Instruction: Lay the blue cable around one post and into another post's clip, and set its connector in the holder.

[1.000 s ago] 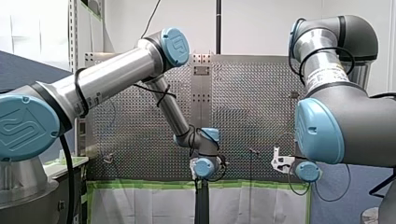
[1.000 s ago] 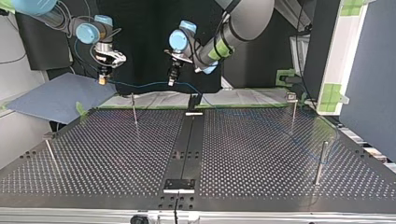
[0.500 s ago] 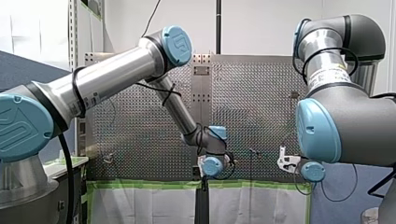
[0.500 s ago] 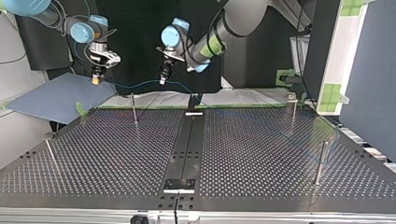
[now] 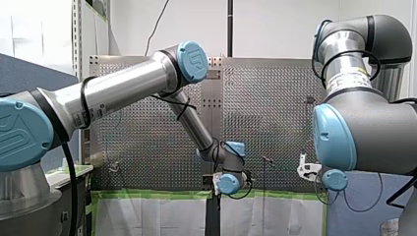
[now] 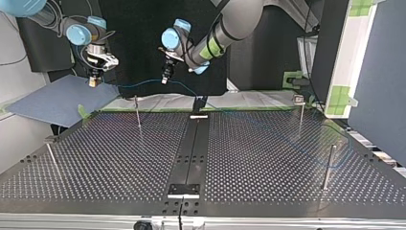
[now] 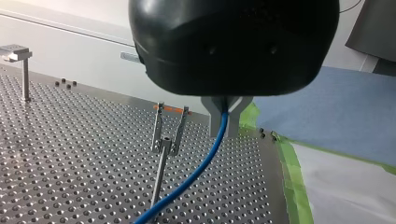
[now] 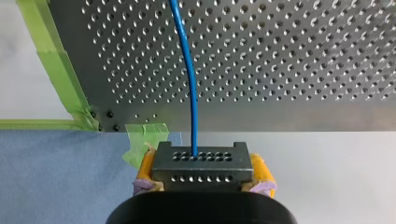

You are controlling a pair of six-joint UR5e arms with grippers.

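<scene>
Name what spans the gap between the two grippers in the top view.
In the top view, a stretch of the blue cable runs through the air from my right gripper, which holds its connector, to my left gripper.

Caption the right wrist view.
Yellow-padded right gripper grips the dark connector block; thin blue cable runs ahead over the perforated metal table.

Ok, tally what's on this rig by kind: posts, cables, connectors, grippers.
posts: 4
blue cable: 1
connector: 1
grippers, left gripper and right gripper: 2
Total: 8
</scene>
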